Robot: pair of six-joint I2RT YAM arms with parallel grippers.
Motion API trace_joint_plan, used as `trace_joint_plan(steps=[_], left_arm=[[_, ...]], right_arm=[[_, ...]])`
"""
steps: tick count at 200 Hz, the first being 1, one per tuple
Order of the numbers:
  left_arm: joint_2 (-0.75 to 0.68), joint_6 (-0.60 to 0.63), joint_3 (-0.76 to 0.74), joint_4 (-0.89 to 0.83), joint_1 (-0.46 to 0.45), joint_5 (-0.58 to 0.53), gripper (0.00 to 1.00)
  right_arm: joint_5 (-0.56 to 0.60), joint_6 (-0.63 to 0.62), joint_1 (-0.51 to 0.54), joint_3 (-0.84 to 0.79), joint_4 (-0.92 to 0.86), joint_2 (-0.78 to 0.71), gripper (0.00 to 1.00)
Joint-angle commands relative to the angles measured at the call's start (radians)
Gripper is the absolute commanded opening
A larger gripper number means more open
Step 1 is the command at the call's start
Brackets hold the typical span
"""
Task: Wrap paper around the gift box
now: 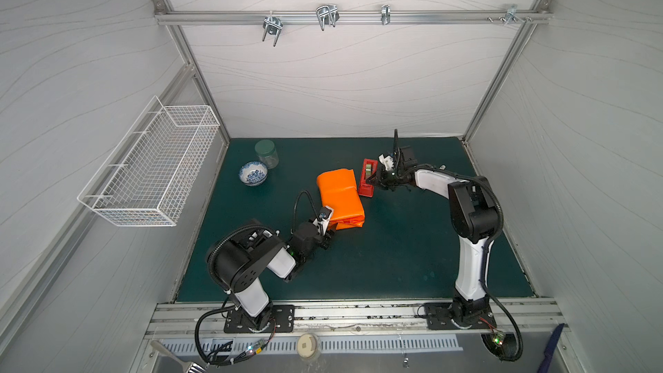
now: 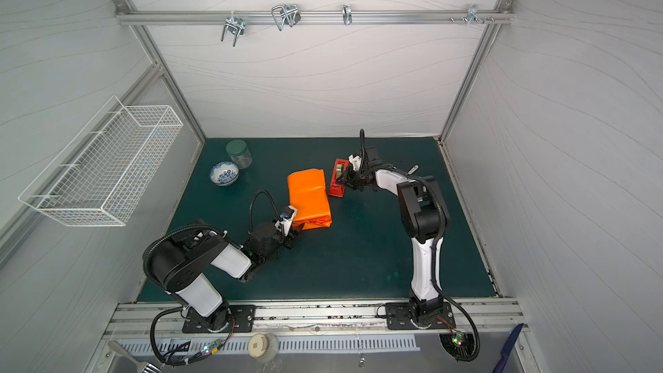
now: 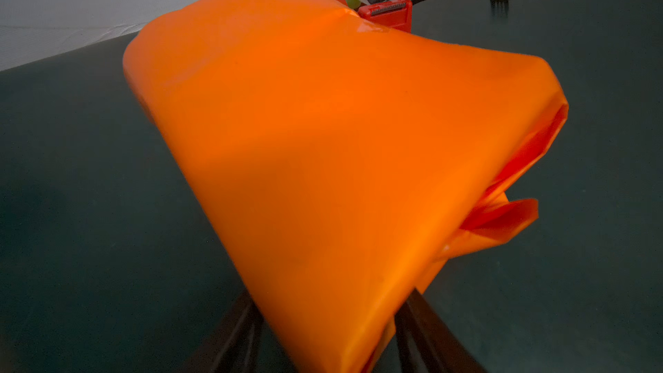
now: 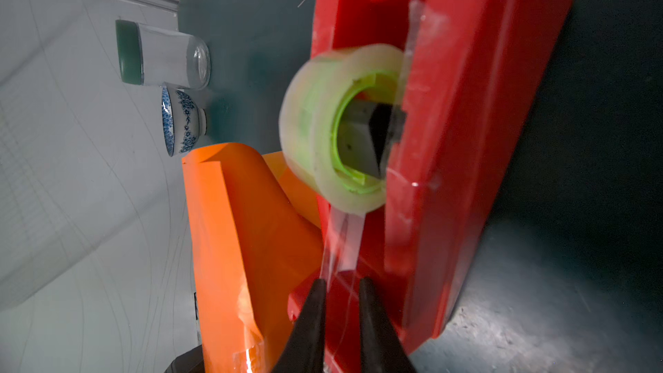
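"Gift box first: can you see it?"

"No, it's hidden. I take it to be inside the paper (image 1: 341,195), which lies as a folded parcel about the middle of the surface (image 1: 394,245). Starting from my tools: the left tool (image 3: 330,339) has its jaws set wide on the parcel's near end, gripping the paper on both sides. The right tool (image 4: 342,292) sits at the cutter end of the red tape dispenser (image 4: 466,138). Its jaws are a narrow gap apart with the loose tape strip (image 4: 341,245) between them, not pinched yet that I can see."

"And the dispenser?"

"Just beside the parcel's far right edge."

"What worries you?"

"Three things. If I catch only the strip's edge, it may slip out or stick to one finger. The dispenser looks light, so a pull could drag it into the parcel instead of feeding tape off the roll (image 4: 323,130). And a flap (image 3: 502,217) at the parcel's near right end stands open. If my left grip slides on that glossy sheet, the fold could spring loose."
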Motion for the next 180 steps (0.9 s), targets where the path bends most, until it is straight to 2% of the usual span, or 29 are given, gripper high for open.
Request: trace_joint_plan(steps=[1, 69, 180], left_arm=[[-0.012, 0.004, 0.017, 0.029, 0.006, -0.009, 0.58], [-0.011, 0.005, 0.016, 0.027, 0.006, -0.011, 0.58], [-0.023, 0.007, 0.011, 0.024, 0.006, -0.014, 0.58]], right_arm=[[-0.034, 0.037, -0.006, -0.001, 0.018, 0.025, 0.14], [-0.093, 0.127, -0.02, -0.025, 0.104, 0.022, 0.0], [-0.233, 0.415, -0.031, -0.132, 0.402, -0.051, 0.0]])
